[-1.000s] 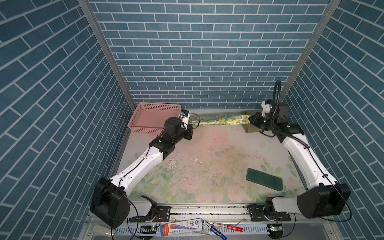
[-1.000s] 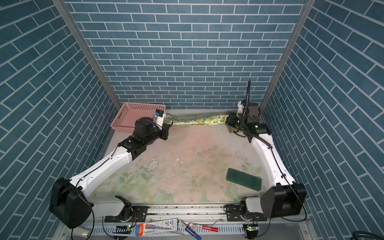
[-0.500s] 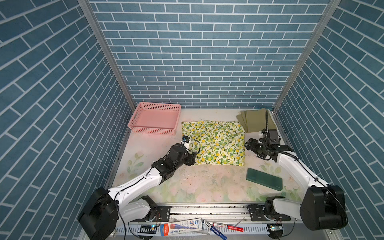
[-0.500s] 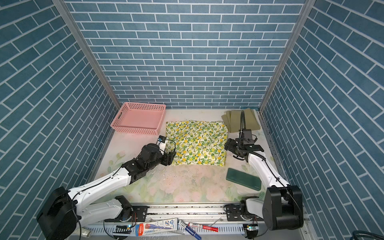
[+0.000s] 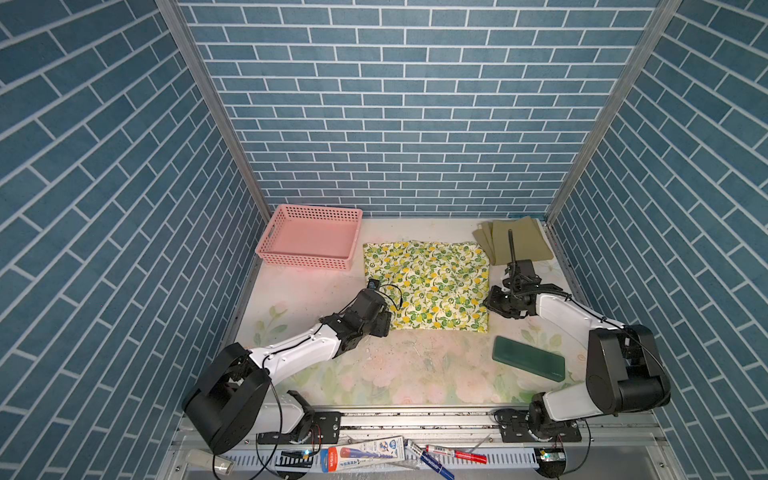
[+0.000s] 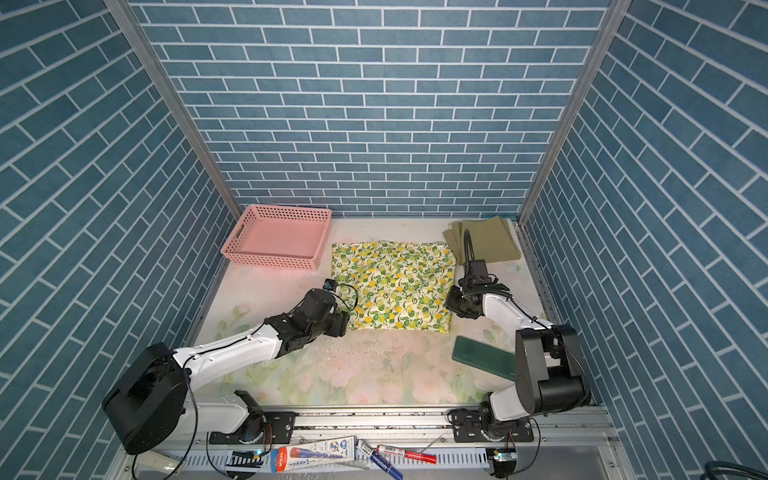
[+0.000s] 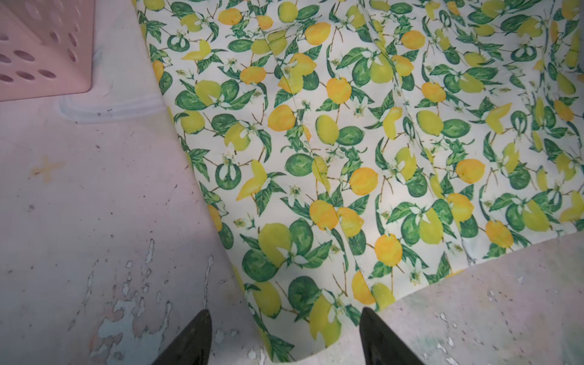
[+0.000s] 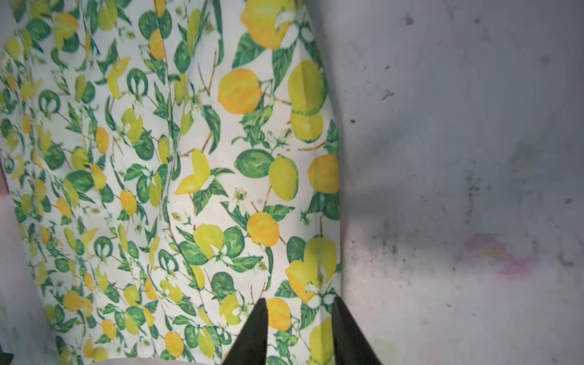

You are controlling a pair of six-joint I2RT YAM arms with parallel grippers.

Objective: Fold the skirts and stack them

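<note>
The white lemon-print skirt (image 5: pixel 428 286) (image 6: pixel 395 284) lies flat as a folded rectangle in the middle of the table. Behind it on the right, by the back wall, the olive green skirt (image 5: pixel 517 243) (image 6: pixel 486 241) sits folded. My left gripper (image 5: pixel 386 323) (image 7: pixel 282 316) is open, low over the lemon skirt's near left corner (image 7: pixel 300 331), which lies between its fingertips. At the lemon skirt's right edge (image 8: pixel 328 189), my right gripper (image 5: pixel 491 301) (image 8: pixel 299 301) has its jaws a narrow gap apart, with the cloth flat under them.
A pink perforated basket (image 5: pixel 309 259) (image 6: pixel 270 259) stands at the back left beside the lemon skirt. A dark green flat block (image 5: pixel 528 363) (image 6: pixel 482 355) lies at the front right near the right arm's base. Pens and a tube (image 5: pixel 365 451) lie on the front rail.
Both arms came from the far edge toward the front. The lemon skirt, then a strip by the back wall, now lies spread flat. The left gripper has opened; the right jaws have parted a little.
</note>
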